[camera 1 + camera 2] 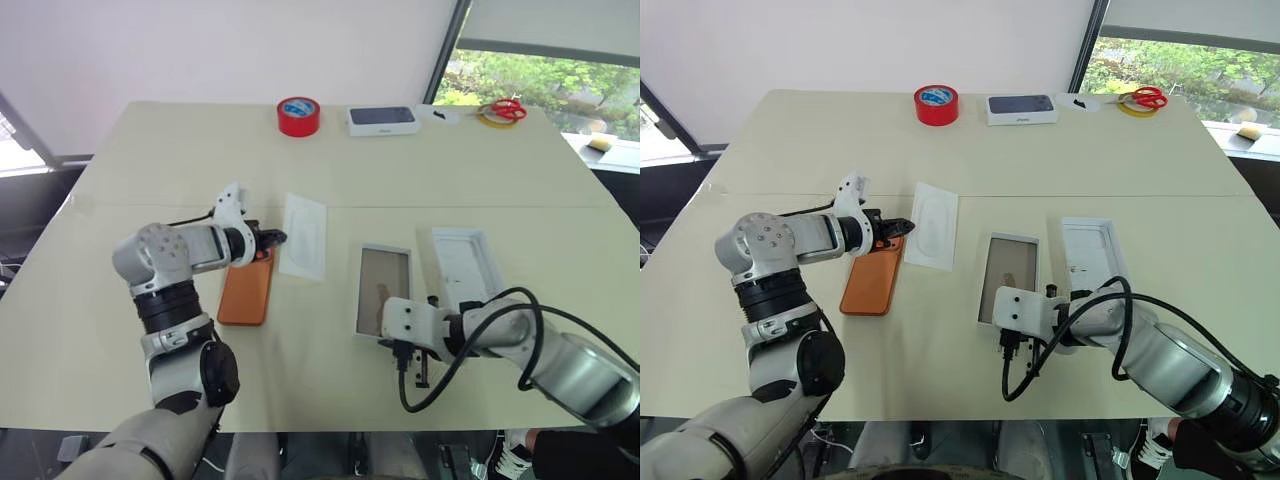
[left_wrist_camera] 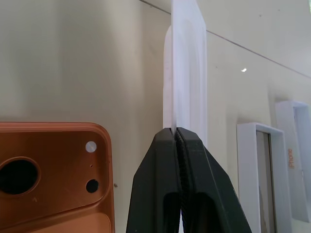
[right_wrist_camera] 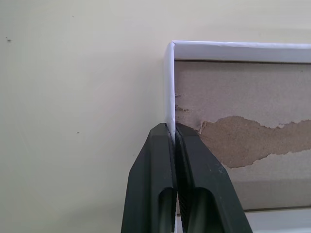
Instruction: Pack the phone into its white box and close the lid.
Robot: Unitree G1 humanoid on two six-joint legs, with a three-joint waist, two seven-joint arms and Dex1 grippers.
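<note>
Currently, table [image 1: 330, 180]: pale, wide, with the packing items spread across it.
Left gripper [image 2: 175, 132]: fingers pressed together on the thin edge of the flat white insert [image 1: 303, 236].
Phone [image 1: 247, 290]: orange, face down beside that insert, camera corner under the left gripper; dark lenses show in the left wrist view.
Right gripper [image 3: 172, 128]: pinched shut on the thin side wall of the white box [image 1: 383, 290], one finger outside, one inside.
White box interior: brownish-grey card, with a torn-looking patch.
Lid [image 1: 465, 266]: lying open side up just right of the white box, apart from it.
Writing: orange lettering inside the lid, too small to read.
Far edge: red tape roll [image 1: 299, 116], dark-topped white box [image 1: 382, 120], red-handled scissors [image 1: 508, 108].
</note>
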